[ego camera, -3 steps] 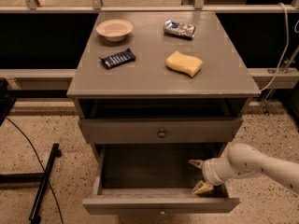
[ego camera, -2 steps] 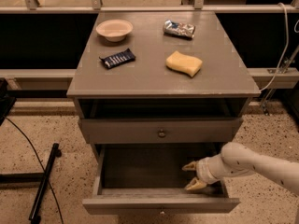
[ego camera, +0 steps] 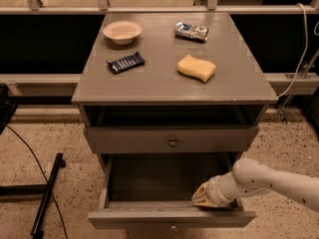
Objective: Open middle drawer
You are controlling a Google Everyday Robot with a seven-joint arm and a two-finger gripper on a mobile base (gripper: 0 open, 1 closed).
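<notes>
**Middle drawer pulled out, gripper inside its front right corner**

On the speckled floor at the far left, a black stand leg lies beside a thin dark cable. The grey cabinet fills the centre. On its tabletop, a pale bowl sits near the back left corner. A dark blue wrapped bar lies in front of the bowl, toward the left edge and angled. A crumpled foil packet rests near the back edge, right of centre. A yellow sponge lies in front of the packet, toward the right edge.

Under the tabletop is a dark gap, then the upper drawer front with its small round knob. Below that, the middle drawer is drawn well out toward the camera. Its plain grey interior is open to view, and its front panel lies near the bottom of the frame.

The gripper is down inside the middle drawer at the front right corner, against the inner side of the front panel. It is closed. The white arm comes in from the lower right, crossing over the drawer's right edge. Farther right, a white cable hangs past the cabinet.
</notes>
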